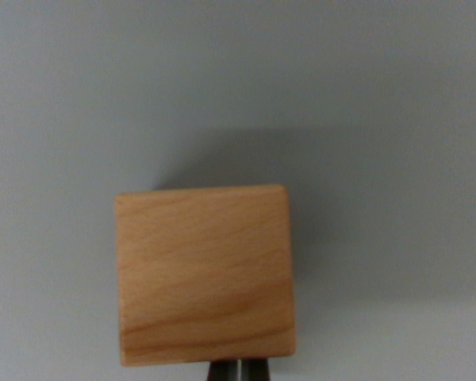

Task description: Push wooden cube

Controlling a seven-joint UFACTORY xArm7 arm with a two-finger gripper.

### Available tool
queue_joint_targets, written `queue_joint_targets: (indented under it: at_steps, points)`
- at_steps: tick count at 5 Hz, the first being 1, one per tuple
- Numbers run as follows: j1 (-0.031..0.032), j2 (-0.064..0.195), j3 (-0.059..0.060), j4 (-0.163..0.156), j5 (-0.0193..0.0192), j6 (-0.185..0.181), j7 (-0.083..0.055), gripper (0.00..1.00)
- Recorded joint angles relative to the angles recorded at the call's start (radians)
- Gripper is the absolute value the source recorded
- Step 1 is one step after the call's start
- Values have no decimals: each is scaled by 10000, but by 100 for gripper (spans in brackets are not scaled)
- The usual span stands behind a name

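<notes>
A light wooden cube (204,274) with visible grain fills the lower middle of the wrist view, resting on a plain grey surface (238,79). Its shadow falls behind it toward the upper right. Just below the cube's near edge, at the bottom of the picture, my gripper (239,371) shows as two dark fingertips pressed together with only a thin pale line between them. The tips sit right at the cube's near face, slightly right of its centre, and appear to touch it. Nothing is held between them.
Grey tabletop extends all around the cube, to the left, the right and beyond it. No other object or edge is in view.
</notes>
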Motion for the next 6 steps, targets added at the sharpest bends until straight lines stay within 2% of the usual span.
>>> queue_joint_targets:
  at_steps: [1,2,3,4,5,6]
  points:
    - [-5,286,16,461,17,176,9,100]
    - [-5,286,16,461,17,176,9,100]
    - [-11,563,31,908,33,346,17,100]
    - [-11,563,31,908,33,346,17,100]
    - [-16,858,47,1383,51,527,26,100]
    - [-16,858,47,1383,51,527,26,100]
